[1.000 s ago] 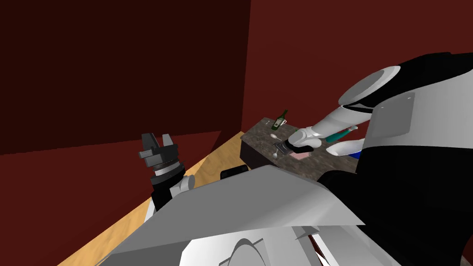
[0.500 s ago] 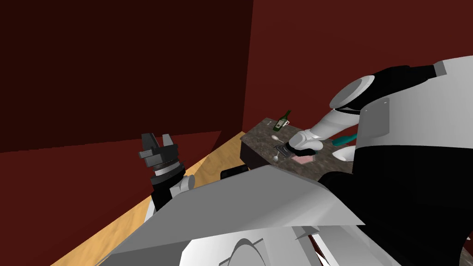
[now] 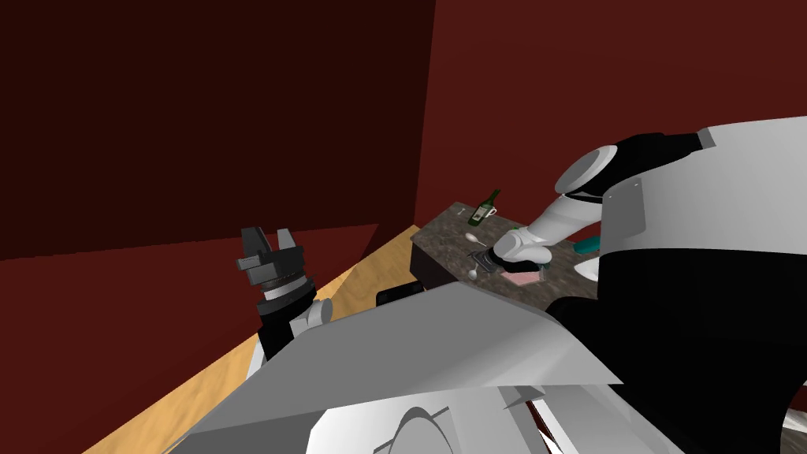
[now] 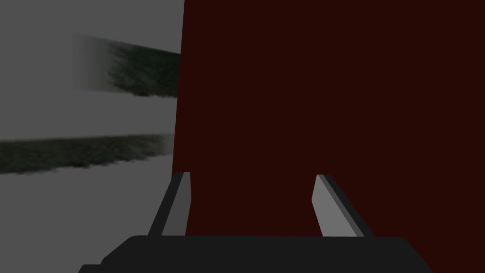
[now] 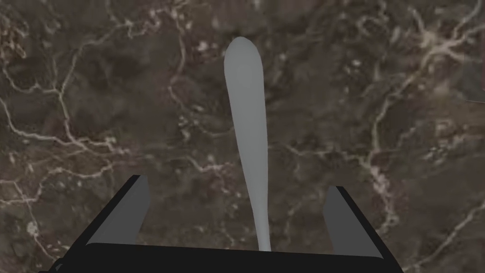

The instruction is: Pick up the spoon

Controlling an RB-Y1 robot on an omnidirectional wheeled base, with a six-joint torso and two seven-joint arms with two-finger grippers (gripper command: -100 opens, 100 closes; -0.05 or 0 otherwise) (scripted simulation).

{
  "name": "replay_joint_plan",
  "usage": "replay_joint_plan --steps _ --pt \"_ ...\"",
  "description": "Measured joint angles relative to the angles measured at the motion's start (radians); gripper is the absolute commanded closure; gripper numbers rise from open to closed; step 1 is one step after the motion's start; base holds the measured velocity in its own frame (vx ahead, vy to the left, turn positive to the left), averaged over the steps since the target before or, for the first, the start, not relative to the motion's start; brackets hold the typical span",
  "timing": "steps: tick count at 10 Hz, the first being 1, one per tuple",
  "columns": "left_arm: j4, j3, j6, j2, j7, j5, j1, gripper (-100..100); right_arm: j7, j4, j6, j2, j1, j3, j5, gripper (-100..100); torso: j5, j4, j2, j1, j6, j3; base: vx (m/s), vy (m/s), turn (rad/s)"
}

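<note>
A light grey spoon (image 5: 247, 118) lies flat on the brown marbled table top (image 5: 94, 95). Its long handle runs out from under the gripper body, between the two fingers of my open right gripper (image 5: 236, 183). The fingers stand on either side of the handle without touching it. In the head view my right gripper (image 3: 482, 258) hangs low over the table (image 3: 441, 236), with the spoon's bowl (image 3: 473, 273) just showing at its near side. My left gripper (image 3: 269, 239) is held up well left of the table, open and with nothing in it (image 4: 251, 177).
A second spoon (image 3: 471, 236) lies farther back on the table. A green bottle (image 3: 485, 206) with a white cup beside it stands at the far corner. A pink flat thing (image 3: 520, 277), a teal object (image 3: 587, 246) and a white dish (image 3: 587, 270) lie beside my right arm. Dark red walls stand behind.
My right arm has reached further forward and down, bringing its gripper closer over the near spoon. The left arm has not moved.
</note>
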Motion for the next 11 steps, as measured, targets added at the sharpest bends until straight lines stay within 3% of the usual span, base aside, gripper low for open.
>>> replay_joint_plan --steps 1,5,6,7,11 --pt "0.000 0.000 0.000 0.000 0.000 0.000 0.000 0 0.000 -0.001 0.003 0.000 0.001 -0.001 0.000 100 0.000 0.000 0.001 0.001 0.000 0.001 0.000 0.000 0.000" --pt "0.000 0.000 0.000 0.000 0.000 0.000 0.000 0 0.002 0.000 0.003 0.000 0.001 0.001 0.000 100 -0.002 0.000 0.000 -0.001 -0.001 0.000 -0.001 -0.001 -0.004" --pt "0.000 0.000 0.000 0.000 0.000 0.000 0.000 0 0.002 0.000 0.004 0.000 0.001 0.001 0.000 0 -0.002 0.000 0.000 -0.001 -0.001 0.000 0.000 0.000 0.000" --pt "0.000 0.000 0.000 0.000 0.000 0.000 0.000 0 0.002 0.000 0.004 0.000 0.001 0.001 0.000 100 -0.002 0.000 0.000 -0.001 -0.001 0.000 -0.024 0.014 -0.033" --pt "0.000 0.000 0.000 0.000 0.000 0.000 0.000 0 -0.003 -0.004 -0.038 -0.010 -0.070 0.034 -0.004 100 -0.002 0.000 0.002 0.000 0.000 0.001 -0.031 0.013 -0.028"
